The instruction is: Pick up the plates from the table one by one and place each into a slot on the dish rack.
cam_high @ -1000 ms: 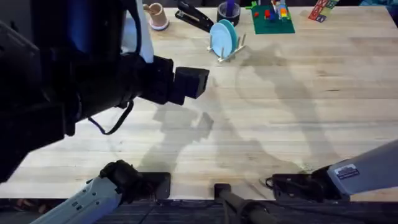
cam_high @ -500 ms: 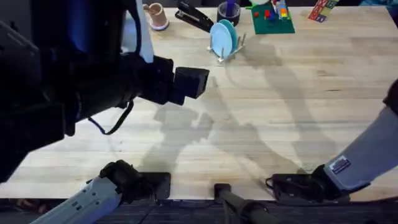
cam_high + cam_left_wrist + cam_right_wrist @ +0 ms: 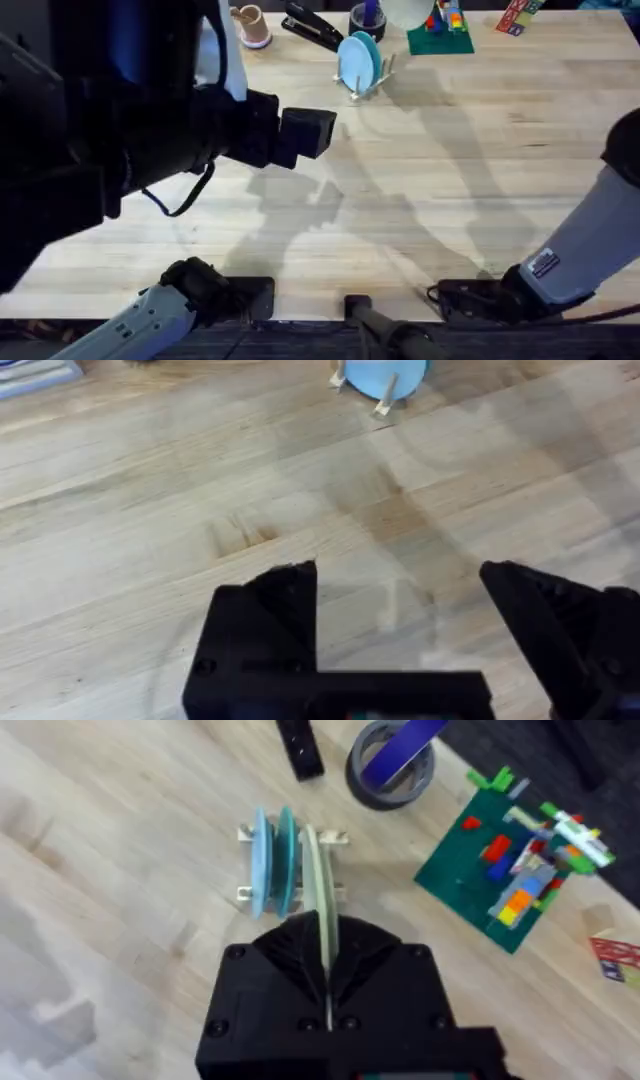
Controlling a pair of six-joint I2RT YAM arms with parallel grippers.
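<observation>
My right gripper [image 3: 327, 945] is shut on the pale cream plate [image 3: 322, 890], held on edge well above the small wooden dish rack [image 3: 292, 838]. In the rack stand a teal plate [image 3: 287, 855] and a pale light-blue plate [image 3: 262, 860], both upright between the pegs. From overhead the rack [image 3: 368, 80] is at the far middle of the table [image 3: 450, 180], and the cream plate [image 3: 405, 12] shows as a pale shape just beyond it. My left gripper [image 3: 400, 620] hangs open and empty above bare wood, with the rack [image 3: 385, 400] farther off.
Beyond the rack lie a green baseplate with coloured bricks [image 3: 440, 32], a tape roll [image 3: 367, 15], a black stapler [image 3: 312, 27] and a small cup [image 3: 250, 25]. The left arm looms large and dark over the table's left side.
The right arm has moved down and reached forward, bringing the cream plate over the rack. The left arm has stayed still.
</observation>
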